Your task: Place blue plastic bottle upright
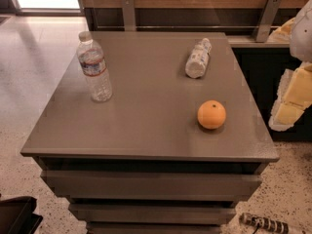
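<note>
In the camera view, the blue plastic bottle (197,58) lies on its side at the far right of the bench (146,116), cap pointing away. The pincer (291,101) hangs beyond the bench's right edge, well apart from the bottle; it is fully open. Being round, the bottle may roll at a glancing touch, and the orange (211,114) nearby could be knocked.

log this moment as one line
blue plastic bottle: on its side, back right of table | gripper: beyond table's right edge | clear bottle: upright, left | orange: front right
</note>
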